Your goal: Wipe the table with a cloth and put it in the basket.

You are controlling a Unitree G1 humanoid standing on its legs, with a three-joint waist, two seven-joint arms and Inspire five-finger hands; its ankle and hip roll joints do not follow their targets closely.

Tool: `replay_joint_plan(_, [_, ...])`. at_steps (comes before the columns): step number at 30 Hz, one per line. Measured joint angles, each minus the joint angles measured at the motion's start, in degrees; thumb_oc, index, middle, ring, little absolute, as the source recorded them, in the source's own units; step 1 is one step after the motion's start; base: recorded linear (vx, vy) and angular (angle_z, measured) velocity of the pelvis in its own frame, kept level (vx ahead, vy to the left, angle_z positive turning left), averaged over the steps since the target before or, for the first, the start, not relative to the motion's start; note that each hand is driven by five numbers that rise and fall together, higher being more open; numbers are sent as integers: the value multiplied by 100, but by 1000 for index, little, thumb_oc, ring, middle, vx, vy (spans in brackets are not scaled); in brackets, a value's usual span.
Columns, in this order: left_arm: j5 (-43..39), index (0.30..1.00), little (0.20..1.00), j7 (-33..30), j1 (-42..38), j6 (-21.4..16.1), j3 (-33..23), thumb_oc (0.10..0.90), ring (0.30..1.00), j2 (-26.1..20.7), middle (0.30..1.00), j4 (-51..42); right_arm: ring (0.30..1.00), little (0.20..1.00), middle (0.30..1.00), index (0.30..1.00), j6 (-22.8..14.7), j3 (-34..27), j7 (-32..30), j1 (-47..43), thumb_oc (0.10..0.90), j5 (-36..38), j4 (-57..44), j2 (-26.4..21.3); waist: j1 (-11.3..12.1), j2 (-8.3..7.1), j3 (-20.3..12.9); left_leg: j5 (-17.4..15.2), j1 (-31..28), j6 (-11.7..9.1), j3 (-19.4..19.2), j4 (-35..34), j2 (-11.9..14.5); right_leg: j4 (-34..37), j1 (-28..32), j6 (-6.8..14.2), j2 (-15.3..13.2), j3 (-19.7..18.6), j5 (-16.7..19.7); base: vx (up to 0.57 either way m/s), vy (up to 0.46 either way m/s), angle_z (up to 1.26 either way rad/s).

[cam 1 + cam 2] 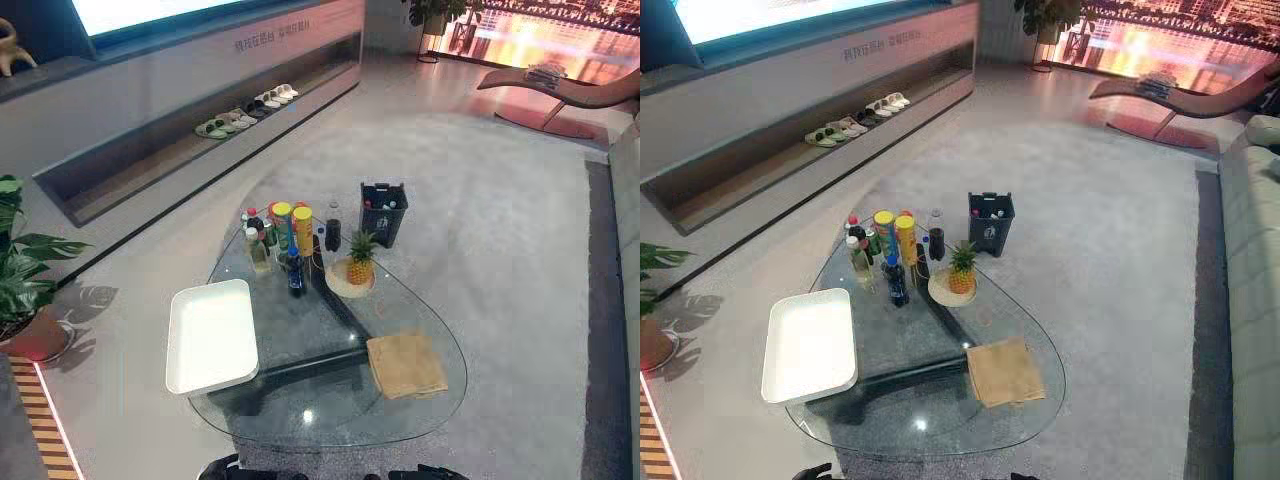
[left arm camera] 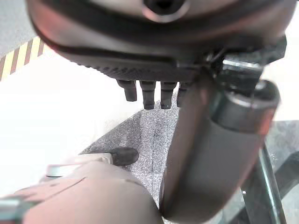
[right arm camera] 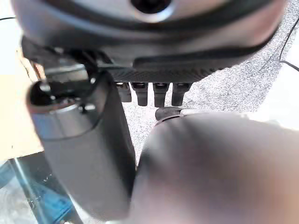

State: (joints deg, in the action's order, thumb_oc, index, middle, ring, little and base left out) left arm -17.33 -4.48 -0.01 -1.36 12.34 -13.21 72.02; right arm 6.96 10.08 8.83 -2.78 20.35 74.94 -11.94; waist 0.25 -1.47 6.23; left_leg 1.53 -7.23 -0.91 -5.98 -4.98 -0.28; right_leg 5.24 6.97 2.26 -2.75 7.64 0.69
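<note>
Not started yet. Spotting cloth (image 1: 405, 364) folded on table (image 1: 300, 415), untouched. Hanging left hand (image 2: 148, 95) and right hand (image 3: 160, 95) loose, empty, fingers straight. Need wiping, then stashing.

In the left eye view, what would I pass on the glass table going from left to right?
tray → bottles → pineapple → cloth

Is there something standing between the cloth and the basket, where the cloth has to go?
Nothing sits squarely between them. The cloth lies on the near right of the glass table; the basket stands on the floor beyond the far edge. The pineapple stands just left of the straight path.
</note>
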Motion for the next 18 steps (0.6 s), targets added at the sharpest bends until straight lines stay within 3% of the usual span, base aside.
replay_joint_plan(18, [-1,900,900,20,13,-36,4,800,900,-8,900,-6,900,900,900,900,3,-1,2,-5,800,2,2,2,0,-1,3,0,1,0,-17,0,2,1,-9,6,0,-13,2,-2,16,-7])
